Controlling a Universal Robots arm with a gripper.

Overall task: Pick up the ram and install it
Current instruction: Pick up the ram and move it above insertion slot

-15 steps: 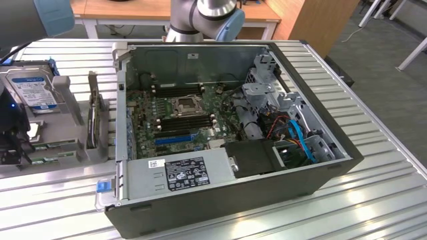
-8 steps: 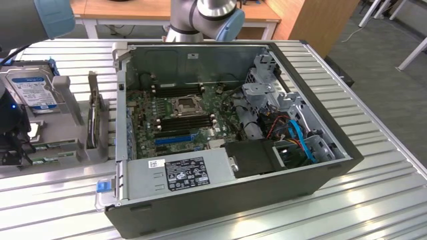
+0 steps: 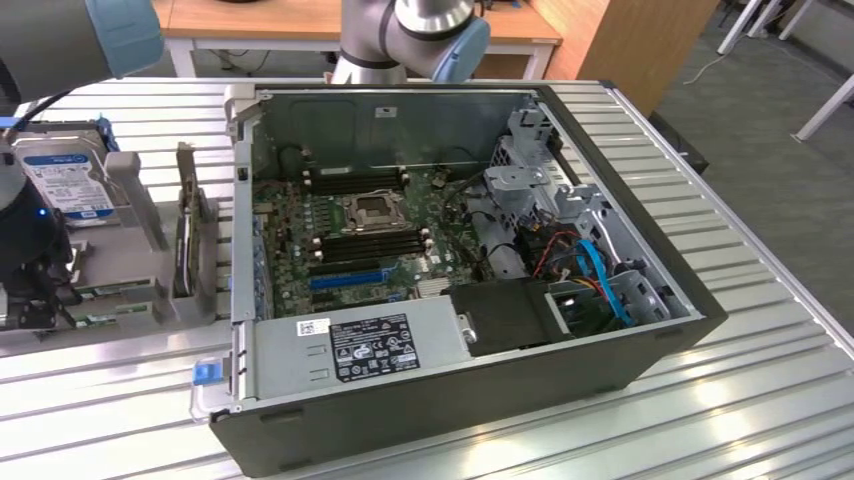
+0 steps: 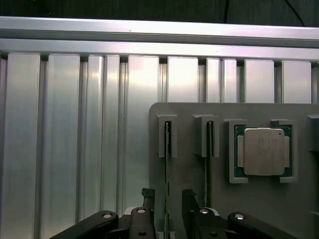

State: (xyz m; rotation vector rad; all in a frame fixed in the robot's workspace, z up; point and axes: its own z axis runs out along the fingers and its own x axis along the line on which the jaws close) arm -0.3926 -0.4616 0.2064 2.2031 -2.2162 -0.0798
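The ram stands on its edge in a slot of a grey holder plate, showing as a thin green-and-dark line. A second stick stands in the neighbouring slot. My gripper is open, with one finger on each side of the first stick and a gap to both; its tips hover over the stick's near end. In the exterior view the gripper hangs over the holder at that view's left, beside green board edges. The motherboard's black memory slots lie inside the open case.
A square silver processor sits in a pocket of the same plate. A hard drive with a blue-white label stands at the exterior view's left. The open computer case fills the middle of the ribbed aluminium table.
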